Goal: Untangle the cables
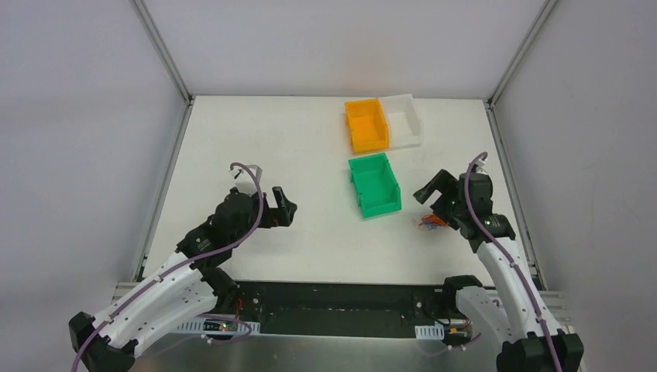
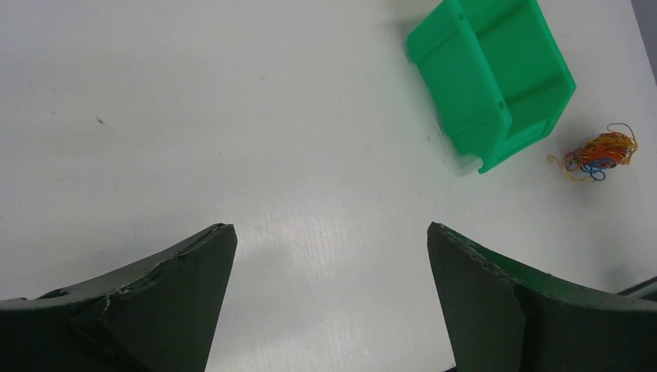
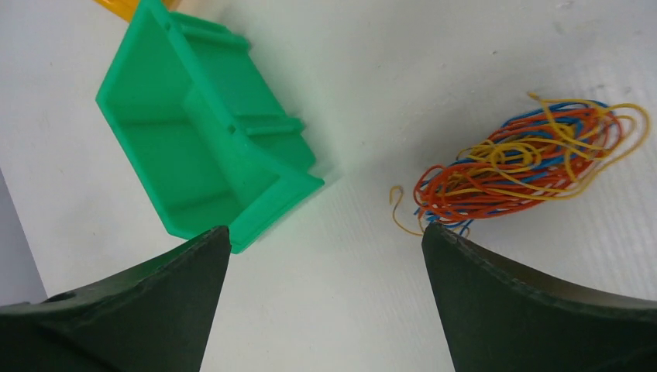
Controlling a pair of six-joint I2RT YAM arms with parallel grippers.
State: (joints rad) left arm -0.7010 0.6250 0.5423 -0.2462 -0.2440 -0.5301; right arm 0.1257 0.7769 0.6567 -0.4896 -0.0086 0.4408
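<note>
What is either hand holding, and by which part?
Nothing. The left hand and right hand are open and empty; the cables lie on the table.

Place: a robotics lab test cell.
Enclosure: plain white panels (image 1: 77, 116) wall in the work area at the left, back and right, joined by bare metal corner posts (image 1: 164, 53).
Tabletop: a flat white board (image 1: 256, 132) fitted between those panels.
Robots: a left arm (image 1: 155, 298) and a right arm (image 1: 507, 275), white and black, stand on a black mounting rail (image 1: 333, 306) at the near edge.
Wiring: thick purple cables (image 1: 166, 273) run exposed along both arms.
Storage: small plastic parts bins, an orange bin (image 1: 366, 124), a white bin (image 1: 406, 118) and a green bin (image 1: 374, 184), of the kind used on workbenches.
</note>
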